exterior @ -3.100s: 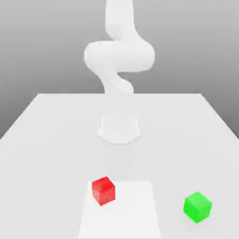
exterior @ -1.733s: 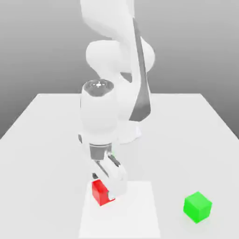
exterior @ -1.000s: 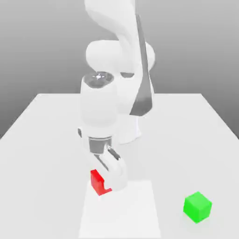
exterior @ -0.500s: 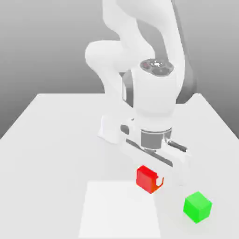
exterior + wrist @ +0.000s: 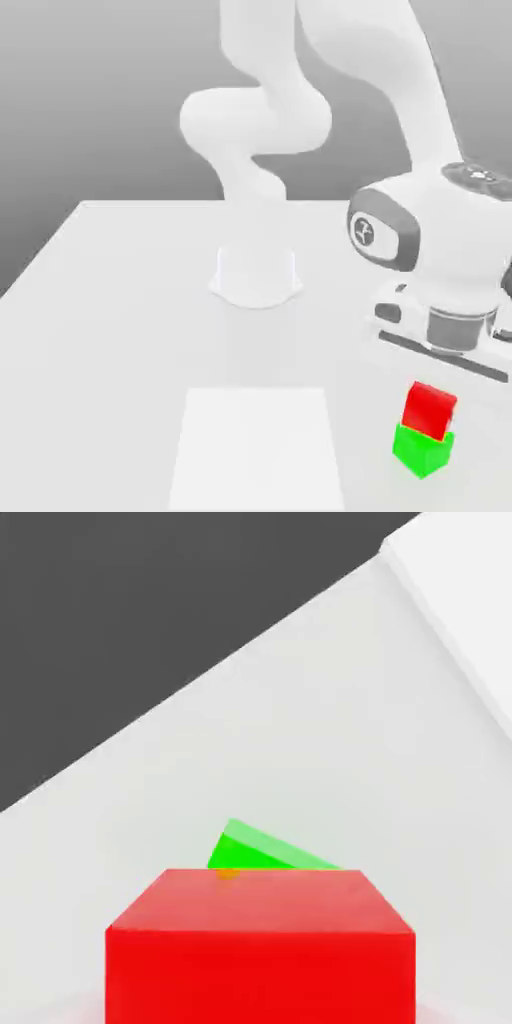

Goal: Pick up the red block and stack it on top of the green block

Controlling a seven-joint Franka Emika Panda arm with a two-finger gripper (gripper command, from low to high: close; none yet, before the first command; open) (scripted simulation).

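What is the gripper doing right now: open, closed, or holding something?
Gripper: cannot be told from these views; the hand hangs over the red block, which sits on the green block.

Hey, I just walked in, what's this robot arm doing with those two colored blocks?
The white robot arm is stacking blocks on a white table. The red block now sits on top of the green block, at the exterior view's right, a bit askew rather than squarely lined up. The arm's hand hangs directly above the pair. From these pictures I can't tell whether it has let go of the red block.
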